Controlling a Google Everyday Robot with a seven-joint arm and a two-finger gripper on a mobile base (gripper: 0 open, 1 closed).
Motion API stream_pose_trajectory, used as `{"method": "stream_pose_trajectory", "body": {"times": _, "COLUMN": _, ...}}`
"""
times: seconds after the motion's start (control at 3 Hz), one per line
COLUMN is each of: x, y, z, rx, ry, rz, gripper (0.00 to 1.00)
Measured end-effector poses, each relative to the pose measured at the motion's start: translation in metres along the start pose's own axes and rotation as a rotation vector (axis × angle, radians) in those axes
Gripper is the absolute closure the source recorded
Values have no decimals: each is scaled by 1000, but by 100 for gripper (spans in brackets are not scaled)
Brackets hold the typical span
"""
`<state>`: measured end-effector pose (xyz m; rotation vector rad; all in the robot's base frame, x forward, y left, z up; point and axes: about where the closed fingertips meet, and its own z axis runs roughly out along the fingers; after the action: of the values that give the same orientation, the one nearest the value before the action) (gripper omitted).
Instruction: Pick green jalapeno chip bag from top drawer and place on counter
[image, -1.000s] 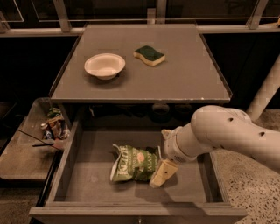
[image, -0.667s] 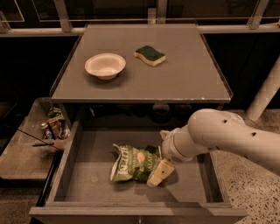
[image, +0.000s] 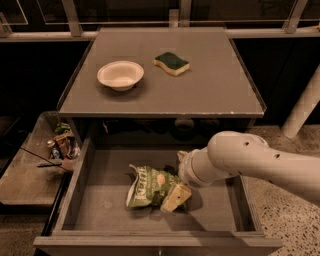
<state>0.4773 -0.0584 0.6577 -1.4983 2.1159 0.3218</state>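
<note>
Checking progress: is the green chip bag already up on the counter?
No: the green jalapeno chip bag lies in the top drawer, with the gripper at its right end.

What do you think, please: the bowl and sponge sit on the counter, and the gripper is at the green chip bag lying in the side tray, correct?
Not quite. The camera view shows the green jalapeno chip bag lying in the open top drawer, not the side tray, with the gripper at its right end. The bowl and sponge do sit on the counter.
</note>
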Motion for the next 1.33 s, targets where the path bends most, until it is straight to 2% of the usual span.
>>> {"method": "stream_pose_trajectory", "body": {"times": 0.67, "x": -1, "y": 26, "z": 48, "rx": -42, "ry": -35, "rz": -8, "gripper": 0}}
{"method": "stream_pose_trajectory", "body": {"times": 1.0, "x": 5, "y": 25, "z": 70, "rx": -32, "ry": -43, "rz": 1, "gripper": 0}}
{"method": "stream_pose_trajectory", "body": {"times": 1.33, "x": 4, "y": 24, "z": 71, "rx": -26, "ry": -48, "rz": 1, "gripper": 18}}
